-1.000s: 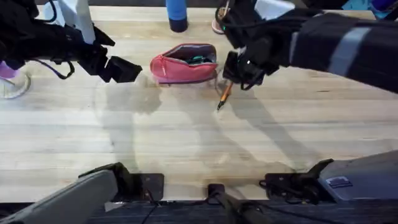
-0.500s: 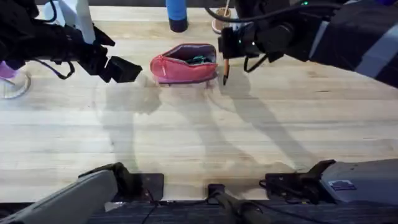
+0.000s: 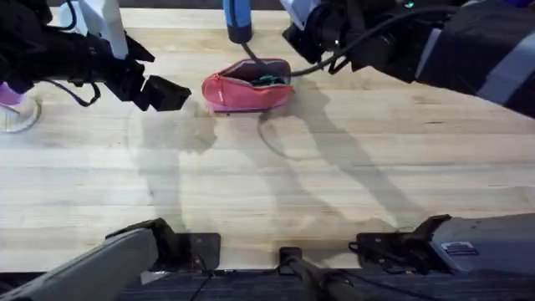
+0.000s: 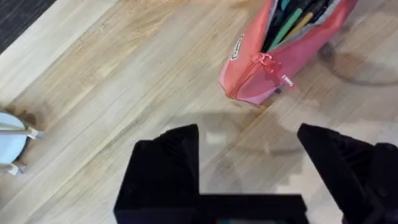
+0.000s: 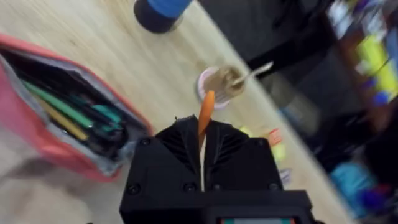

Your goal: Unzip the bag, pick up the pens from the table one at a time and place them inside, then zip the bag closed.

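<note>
Right pincer (image 5: 202,140): clamped on the orange pen (image 5: 204,118), bag (image 3: 247,85) open off to one side.
Left pincer (image 4: 249,155): apart, empty, bag just ahead on the bench (image 3: 251,184).
Risk: pen may catch the bag's rim and slip outside.
Change: a second ago the pen hung beside the bag; now up behind it.

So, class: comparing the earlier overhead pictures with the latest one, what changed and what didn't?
The right gripper, shut on the orange pen, lifted it off the table and carried it up behind the open bag. The left gripper, open beside the bag, and the bag itself stayed put.
</note>
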### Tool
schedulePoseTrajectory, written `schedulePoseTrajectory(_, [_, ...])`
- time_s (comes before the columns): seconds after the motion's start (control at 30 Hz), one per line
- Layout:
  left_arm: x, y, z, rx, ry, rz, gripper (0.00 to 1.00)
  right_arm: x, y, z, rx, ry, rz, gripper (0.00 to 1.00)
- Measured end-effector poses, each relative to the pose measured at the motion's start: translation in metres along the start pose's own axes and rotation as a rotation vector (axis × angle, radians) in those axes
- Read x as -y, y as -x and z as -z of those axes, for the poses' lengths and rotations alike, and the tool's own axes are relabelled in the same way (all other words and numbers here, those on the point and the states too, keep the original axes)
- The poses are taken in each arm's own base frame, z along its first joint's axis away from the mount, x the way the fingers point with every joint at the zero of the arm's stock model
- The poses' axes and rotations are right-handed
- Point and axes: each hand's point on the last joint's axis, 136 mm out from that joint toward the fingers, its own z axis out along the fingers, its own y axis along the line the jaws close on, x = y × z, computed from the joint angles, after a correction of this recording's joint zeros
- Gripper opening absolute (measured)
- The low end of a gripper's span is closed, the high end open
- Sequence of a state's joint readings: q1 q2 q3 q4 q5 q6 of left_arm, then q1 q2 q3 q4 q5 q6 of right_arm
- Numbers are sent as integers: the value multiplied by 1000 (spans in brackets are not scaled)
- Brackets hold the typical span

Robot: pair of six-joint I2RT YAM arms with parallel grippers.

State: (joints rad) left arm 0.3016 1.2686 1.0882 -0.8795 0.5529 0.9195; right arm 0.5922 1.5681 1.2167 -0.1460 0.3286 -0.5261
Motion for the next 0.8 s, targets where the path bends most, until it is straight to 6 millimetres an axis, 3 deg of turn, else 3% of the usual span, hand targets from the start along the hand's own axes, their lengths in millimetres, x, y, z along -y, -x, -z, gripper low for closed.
schedulePoseTrajectory(0.1, [0, 0, 0, 0, 0, 0, 993, 3, 9, 0, 39, -13, 123, 31])
schedulePoseTrajectory(0.27, [0, 0, 0, 0, 0, 0, 993, -9, 18, 1, 95, 50, 280, 31])
schedulePoseTrajectory(0.8, [3, -3, 0, -10, -12, 10, 993, -46, 34, 5, 253, 210, 515, 31])
